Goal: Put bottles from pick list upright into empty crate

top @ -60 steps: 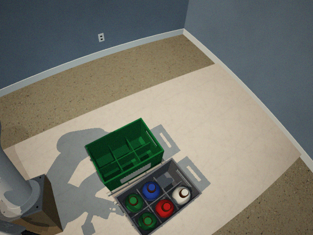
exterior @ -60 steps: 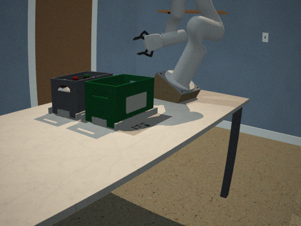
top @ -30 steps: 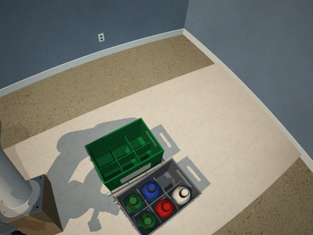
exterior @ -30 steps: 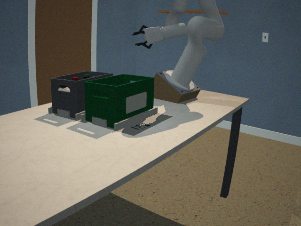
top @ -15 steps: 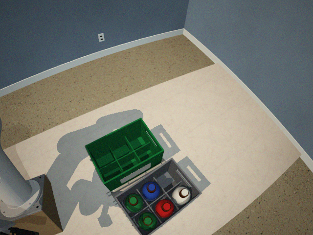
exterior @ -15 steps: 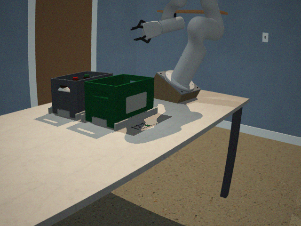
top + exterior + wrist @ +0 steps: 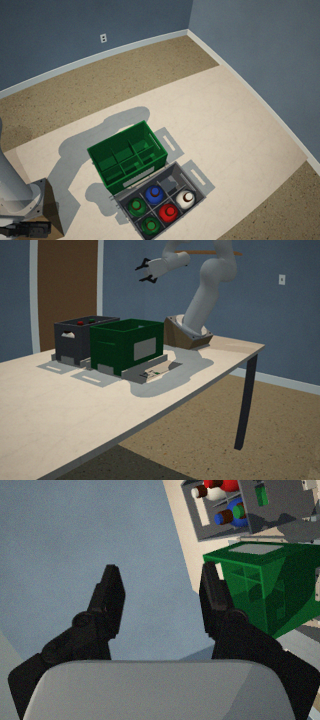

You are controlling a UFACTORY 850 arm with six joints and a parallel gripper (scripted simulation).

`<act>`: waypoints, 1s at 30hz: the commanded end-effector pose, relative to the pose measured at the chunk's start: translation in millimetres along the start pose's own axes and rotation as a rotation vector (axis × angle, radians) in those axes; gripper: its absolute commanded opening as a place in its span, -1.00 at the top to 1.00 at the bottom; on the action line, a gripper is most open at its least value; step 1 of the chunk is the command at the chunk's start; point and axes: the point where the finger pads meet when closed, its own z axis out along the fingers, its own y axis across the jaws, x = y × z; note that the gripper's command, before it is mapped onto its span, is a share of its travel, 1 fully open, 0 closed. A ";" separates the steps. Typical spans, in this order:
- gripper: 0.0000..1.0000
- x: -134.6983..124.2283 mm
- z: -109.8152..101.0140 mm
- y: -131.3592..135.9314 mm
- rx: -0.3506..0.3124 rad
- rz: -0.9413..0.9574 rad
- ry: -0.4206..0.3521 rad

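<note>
Leftmost stands the gray crate (image 7: 190, 179) (image 7: 69, 348) (image 7: 285, 500), just beside the green crate (image 7: 113, 189) (image 7: 108, 353) (image 7: 295, 580). Inside it are five upright, round-shouldered bottles with brown necks and matching caps: two green bottles (image 7: 136, 206) (image 7: 150, 225), a blue bottle (image 7: 154, 195), a red bottle (image 7: 168, 212) and a white bottle (image 7: 185, 199). One compartment, next to the green crate, has no bottle. The green crate's own six compartments hold none. Higher than the green crate and behind it hangs the gripper (image 7: 46, 228) (image 7: 137, 274) (image 7: 161, 578), fairly wide apart, nothing in its grasp. Right of the green crate lies the pick list (image 7: 164, 367), showing dark marks and a green patch, too small for me to read.
</note>
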 end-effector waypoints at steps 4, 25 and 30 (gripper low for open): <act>-0.29 -26.4 18.3 -8.2 -0.069 -0.042 -0.089; -0.29 -86.9 49.6 -15.2 -0.204 -0.120 -0.235; -0.29 -110.3 58.7 -15.2 -0.275 -0.161 -0.301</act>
